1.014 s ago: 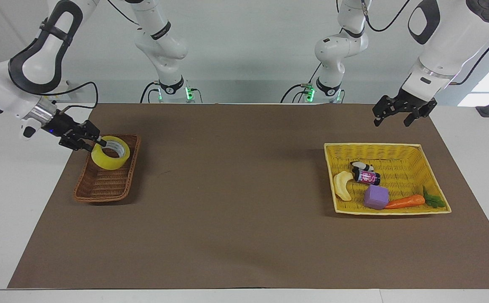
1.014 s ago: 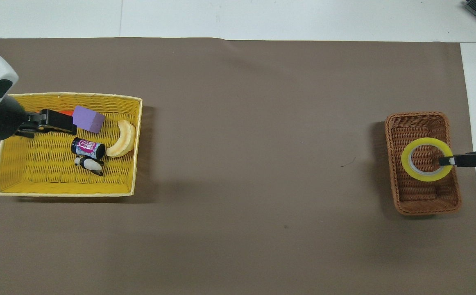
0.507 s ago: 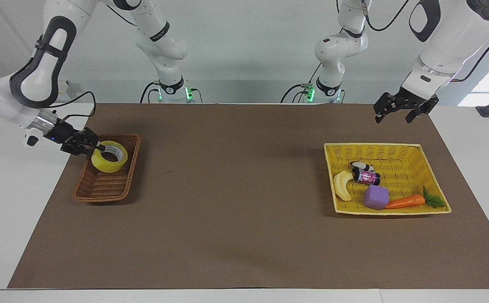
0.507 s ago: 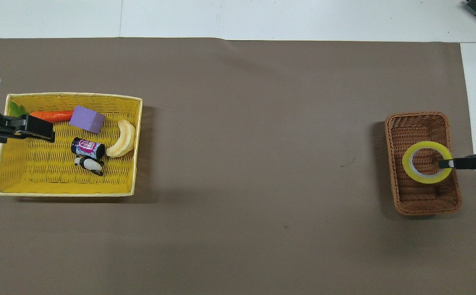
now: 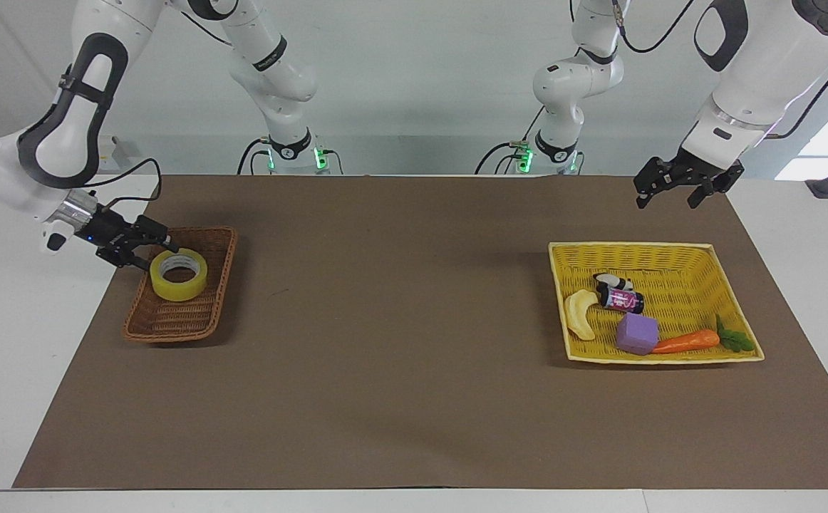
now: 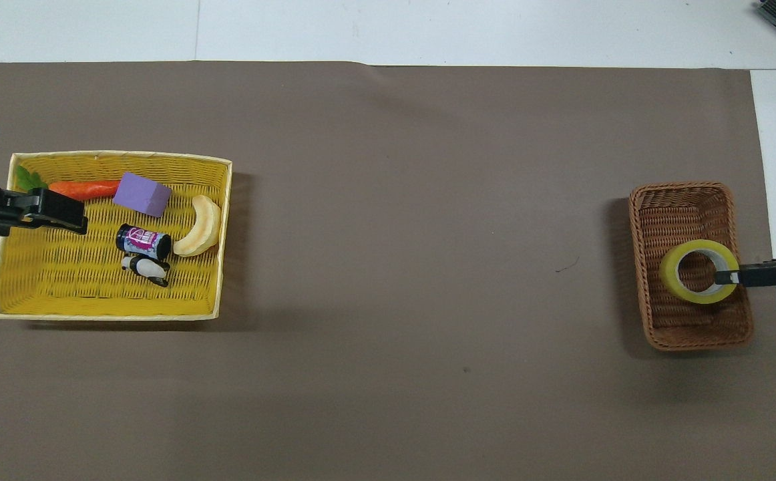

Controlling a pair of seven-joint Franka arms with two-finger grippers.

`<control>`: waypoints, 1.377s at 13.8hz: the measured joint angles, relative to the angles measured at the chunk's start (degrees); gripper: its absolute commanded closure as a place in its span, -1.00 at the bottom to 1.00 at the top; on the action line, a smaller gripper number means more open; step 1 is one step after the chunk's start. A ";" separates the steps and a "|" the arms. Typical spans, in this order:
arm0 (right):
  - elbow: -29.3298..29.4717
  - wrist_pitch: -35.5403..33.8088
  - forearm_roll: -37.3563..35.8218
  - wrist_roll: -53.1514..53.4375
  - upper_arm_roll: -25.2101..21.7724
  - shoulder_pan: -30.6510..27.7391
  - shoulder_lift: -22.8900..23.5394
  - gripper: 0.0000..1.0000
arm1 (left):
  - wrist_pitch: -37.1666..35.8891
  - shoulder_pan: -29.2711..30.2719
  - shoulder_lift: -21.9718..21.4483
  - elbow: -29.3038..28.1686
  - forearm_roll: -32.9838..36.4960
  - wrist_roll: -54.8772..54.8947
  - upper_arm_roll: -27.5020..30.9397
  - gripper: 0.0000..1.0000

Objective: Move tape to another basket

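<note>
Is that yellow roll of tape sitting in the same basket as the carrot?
No, the tape lies in the brown basket, while the carrot is in the yellow basket at the table's other end.

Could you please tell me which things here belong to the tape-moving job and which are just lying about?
Job: yellow tape roll, lying in the brown wicker basket; right pincer at the roll's rim.
Lying about: yellow basket holding banana piece, purple cube, carrot, small bottle, panda figure; left pincer waiting, open, raised near it.
</note>
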 measured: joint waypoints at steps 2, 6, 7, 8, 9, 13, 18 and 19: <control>1.46 0.16 0.00 -0.64 0.07 0.02 -0.23 -1.00 | -0.01 -0.01 0.00 0.01 0.00 0.00 -0.06 -1.00; 7.39 0.20 -0.13 2.59 1.01 2.28 -2.41 -1.00 | -0.02 0.55 -0.01 0.12 0.00 -0.05 -0.01 -1.00; 8.45 0.19 -1.13 5.77 1.12 4.01 -3.53 -1.00 | -0.08 1.13 -0.01 0.21 -0.10 0.02 0.22 -1.00; 9.39 0.19 -3.01 9.62 1.23 5.83 -4.67 -1.00 | -0.15 0.79 -0.01 0.33 -0.14 0.16 1.09 -1.00; 10.08 0.17 -4.89 12.99 1.29 7.47 -5.64 -1.00 | -0.20 -0.96 -0.01 0.47 -0.14 0.21 3.00 -1.00; 11.59 0.00 -15.43 30.22 1.59 16.01 -10.14 -1.00 | -2.19 -15.30 -0.07 1.72 -0.17 0.23 18.13 -1.00; 11.62 -1.41 -22.56 46.35 1.85 24.10 -13.65 -1.00 | -4.53 -17.50 -1.23 3.50 -0.18 2.52 20.45 -1.00; 11.69 -2.00 -22.89 48.36 1.87 24.79 -14.01 -1.00 | -4.59 -17.50 -1.61 3.50 -0.18 2.64 20.65 -1.00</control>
